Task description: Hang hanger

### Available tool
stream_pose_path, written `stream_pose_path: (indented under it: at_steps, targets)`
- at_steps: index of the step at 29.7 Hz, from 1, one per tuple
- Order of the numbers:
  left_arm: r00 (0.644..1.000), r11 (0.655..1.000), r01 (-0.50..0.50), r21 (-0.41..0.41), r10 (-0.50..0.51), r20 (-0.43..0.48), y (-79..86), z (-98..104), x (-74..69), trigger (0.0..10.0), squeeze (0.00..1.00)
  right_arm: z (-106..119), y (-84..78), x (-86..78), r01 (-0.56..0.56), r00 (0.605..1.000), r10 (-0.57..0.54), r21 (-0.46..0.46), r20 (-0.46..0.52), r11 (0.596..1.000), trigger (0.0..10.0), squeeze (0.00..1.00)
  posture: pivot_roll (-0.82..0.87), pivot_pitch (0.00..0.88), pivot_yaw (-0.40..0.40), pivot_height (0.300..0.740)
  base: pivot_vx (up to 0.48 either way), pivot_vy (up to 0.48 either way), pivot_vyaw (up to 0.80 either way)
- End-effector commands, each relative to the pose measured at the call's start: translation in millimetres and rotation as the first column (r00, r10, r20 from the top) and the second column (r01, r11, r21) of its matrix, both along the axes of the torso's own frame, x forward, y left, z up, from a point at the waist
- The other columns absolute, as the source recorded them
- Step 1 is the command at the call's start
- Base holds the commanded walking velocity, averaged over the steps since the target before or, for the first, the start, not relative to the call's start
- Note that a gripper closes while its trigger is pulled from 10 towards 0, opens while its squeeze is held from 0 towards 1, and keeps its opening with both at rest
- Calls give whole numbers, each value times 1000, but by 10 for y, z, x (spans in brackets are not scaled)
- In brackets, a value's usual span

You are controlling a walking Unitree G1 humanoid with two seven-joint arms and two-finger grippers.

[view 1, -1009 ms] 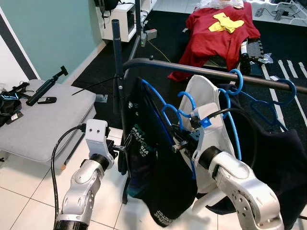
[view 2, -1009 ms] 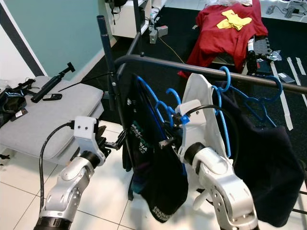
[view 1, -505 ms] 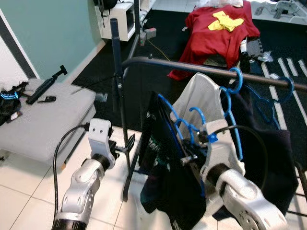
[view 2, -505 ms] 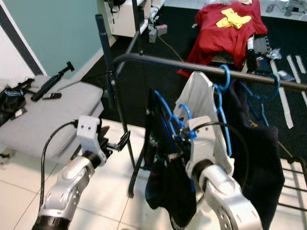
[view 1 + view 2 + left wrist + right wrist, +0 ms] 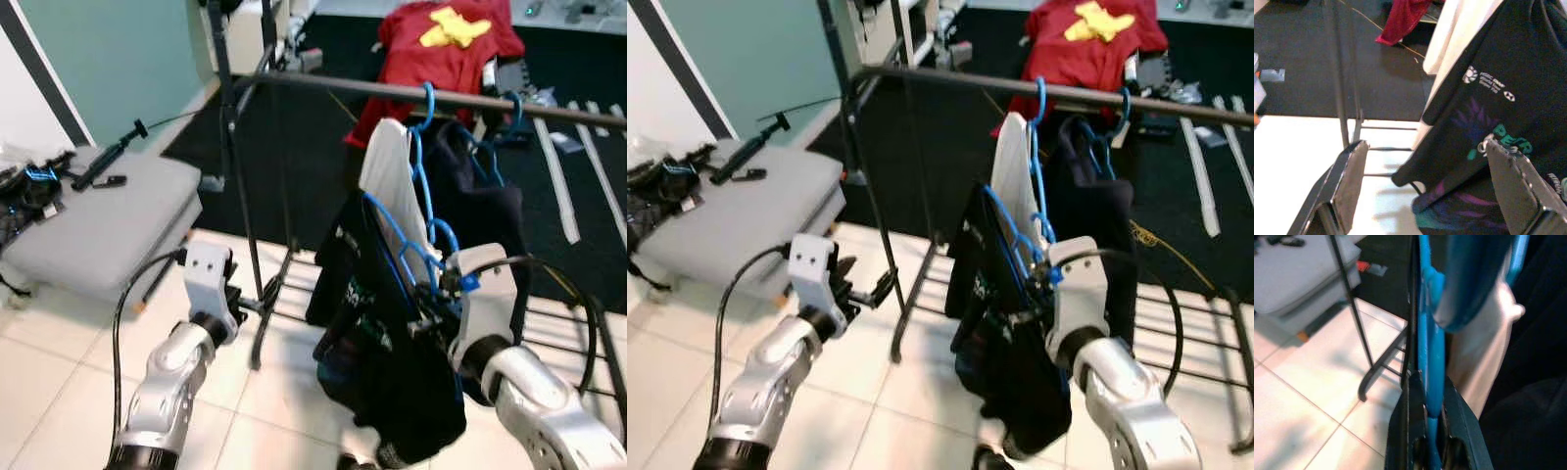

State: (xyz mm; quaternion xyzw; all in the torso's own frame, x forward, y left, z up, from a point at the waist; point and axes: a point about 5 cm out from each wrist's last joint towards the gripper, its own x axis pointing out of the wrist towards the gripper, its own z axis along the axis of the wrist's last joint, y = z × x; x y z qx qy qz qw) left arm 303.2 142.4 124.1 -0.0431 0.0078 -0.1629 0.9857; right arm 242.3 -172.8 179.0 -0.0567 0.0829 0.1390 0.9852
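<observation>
1. Floor (image 5: 59, 392): pale square tiles in the foreground, meeting a black carpet (image 5: 294, 147) further back.
2. Wall (image 5: 108, 59): teal, at the robot's left, with a white panel beside it.
3. Grey cushioned bench (image 5: 98, 225): stands on the tiles at the left; a black tripod-like stick (image 5: 108, 162) and a tangle of dark straps (image 5: 29, 186) lie on it.
4. Clothes rack (image 5: 392, 93): dark metal rail running across the view, with an upright post at its left end and base bars low over the tiles.
5. On the rail: a white garment (image 5: 387, 176) and a dark garment (image 5: 470, 196), each on a blue hook.
6. Red garment (image 5: 441, 49) with a yellow patch: draped over a low piece of furniture beyond the rack.
7. Blue hanger (image 5: 402, 245): carries a black printed shirt (image 5: 382, 352); held below the rail and in front of the white garment, its hook not on the rail.
8. Right gripper (image 5: 1432, 401): fingers clamped on the blue hanger's shaft.
9. Left gripper (image 5: 1425, 181): fingers spread apart and holding nothing, raised near the rack's post and facing the black shirt.
</observation>
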Motion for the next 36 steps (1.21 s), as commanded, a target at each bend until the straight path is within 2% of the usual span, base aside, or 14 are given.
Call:
stream_pose_path:
  at_steps: [1,7,8,9,10,11,13,14,19,24,27,31,34,36]
  targets:
    - [1000,1000,-13,-8,13,-20,51,-36,-6,10000,0,67,39,3,-49,998,49,6,39,999,0,0,-110,184,28,740,-345,0,0]
    - [1000,999,-28,-15,28,-2,103,28,80,10000,0,229,51,41,-168,980,168,-6,105,986,157,0,-113,178,29,740,-327,0,0]
    - [1000,999,-29,-18,29,3,106,46,98,10000,0,240,57,51,-181,977,181,-6,110,983,1843,0,-112,176,30,740,-296,0,0]
    - [1000,999,-26,-23,26,14,107,74,117,10000,0,245,66,64,-192,975,191,-7,114,981,4667,0,-112,176,30,740,-289,0,0]
    - [999,999,-24,-26,24,21,108,92,129,10000,0,247,74,73,-198,973,198,-8,115,980,4667,0,-112,176,30,740,-289,0,0]
    - [999,999,-18,-33,19,30,106,117,146,10000,0,246,88,89,-208,971,207,-4,118,978,7882,0,-106,172,32,740,0,0,0]
    - [999,999,-18,-33,19,30,106,117,146,10000,0,246,88,89,-208,971,207,-4,118,978,7882,0,-106,172,32,740,0,0,0]
    - [999,999,-9,-32,10,47,104,149,161,10000,0,244,106,107,-216,969,214,1,121,976,10000,0,-106,171,34,740,0,0,0]
    - [990,998,63,-29,-59,125,78,319,241,10000,0,294,138,134,-325,936,315,42,155,945,10000,0,-99,166,33,740,0,0,0]
    - [972,988,150,-37,-141,189,116,512,313,10000,0,411,-13,96,-407,901,394,38,184,913,10000,0,-91,158,30,740,0,0,0]
    - [893,939,345,-14,-324,313,212,875,319,10000,0,666,-288,15,-479,856,445,83,262,874,10000,0,-89,148,28,740,0,0,0]
    - [855,917,398,11,-376,358,250,986,288,10000,0,730,-370,-16,-493,845,454,84,282,866,10000,0,-89,143,27,740,0,0,0]
    - [735,842,538,26,-485,474,414,1381,200,10000,0,935,-658,-117,-508,823,458,74,336,858,10000,0,-89,135,30,740,0,0,0]
    - [689,813,580,55,-525,500,445,1497,166,10000,0,969,-701,-172,-539,804,491,62,334,840,10000,0,-93,134,32,740,0,0,0]
